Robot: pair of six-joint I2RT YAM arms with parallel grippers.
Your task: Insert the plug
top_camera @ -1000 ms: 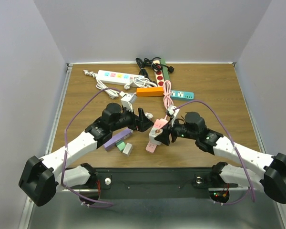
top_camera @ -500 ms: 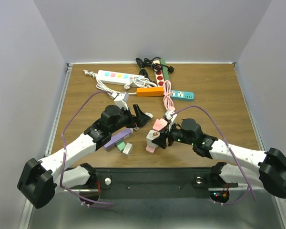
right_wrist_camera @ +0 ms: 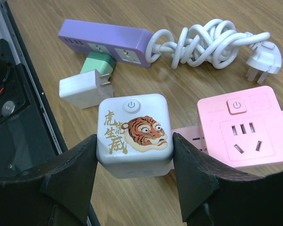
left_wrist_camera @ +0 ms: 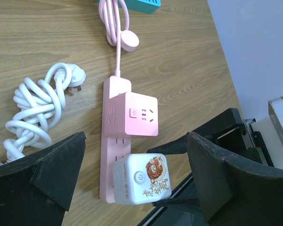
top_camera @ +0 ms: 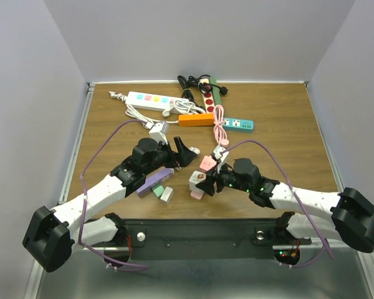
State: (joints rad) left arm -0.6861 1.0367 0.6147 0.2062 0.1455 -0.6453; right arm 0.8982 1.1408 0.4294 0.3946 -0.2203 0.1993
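My right gripper (right_wrist_camera: 134, 141) is shut on a white cube plug with a tiger print (right_wrist_camera: 134, 132), one finger on each side. It holds the cube over the near end of the pink power strip (left_wrist_camera: 111, 141); whether the prongs are in cannot be seen. A pink cube adapter (left_wrist_camera: 140, 114) sits plugged in further along the strip. In the top view the cube (top_camera: 196, 180) is left of the right gripper (top_camera: 204, 182). My left gripper (left_wrist_camera: 136, 136) is open and empty above the strip, and it also shows in the top view (top_camera: 186, 151).
A purple power strip (right_wrist_camera: 106, 40) with a bundled white cord (right_wrist_camera: 212, 42), a green adapter (right_wrist_camera: 100, 63) and a white adapter (right_wrist_camera: 85, 88) lie left of the pink strip. White (top_camera: 148, 99), orange (top_camera: 196, 119) and teal (top_camera: 239, 124) strips lie at the back.
My right gripper has lowered the tiger cube a little over the near end of the pink strip. My left gripper has drawn back slightly, still open.
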